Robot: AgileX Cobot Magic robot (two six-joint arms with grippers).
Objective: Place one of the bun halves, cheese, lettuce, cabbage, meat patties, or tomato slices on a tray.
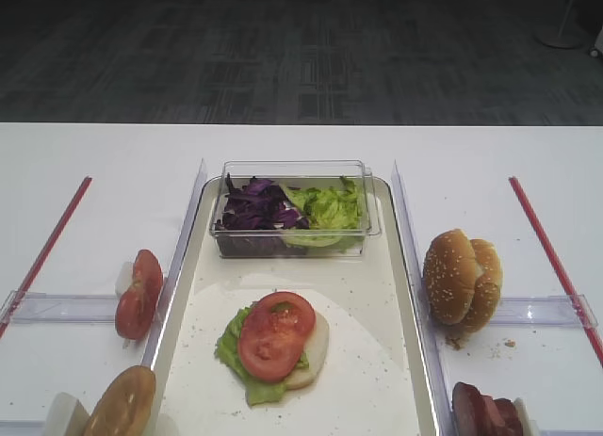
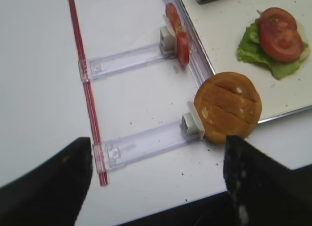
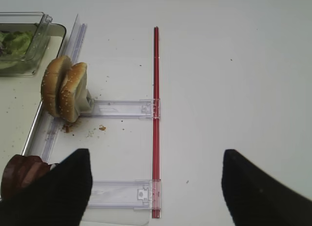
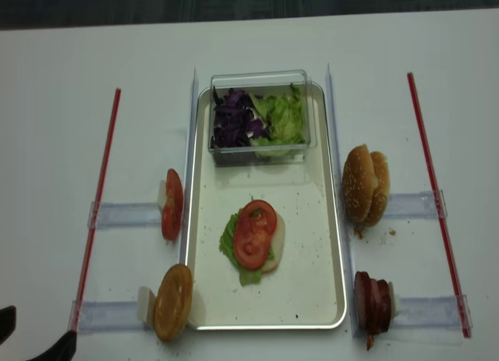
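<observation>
Two tomato slices (image 1: 275, 334) stacked on lettuce (image 1: 247, 361) and a bun half (image 1: 316, 347) mid-tray (image 1: 377, 398), ahead-right of the released left hand (image 2: 156, 187), right hand (image 3: 153, 187) released over the desk (image 3: 234, 89) beside upright bun halves (image 3: 64, 89)

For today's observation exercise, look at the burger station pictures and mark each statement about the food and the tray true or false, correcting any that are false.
1. Two tomato slices lie on lettuce on the tray. True.
2. The clear box holds only purple cabbage. False: it holds purple cabbage on one side and green lettuce on the other.
3. The sesame bun halves stand on edge on the table, outside the tray. True.
4. The dark meat patties lie stacked on the tray. False: they stand on the table beside the tray's near right corner.
5. The left gripper is shut on a tomato slice. False: its fingers stand wide apart, holding nothing.
</observation>
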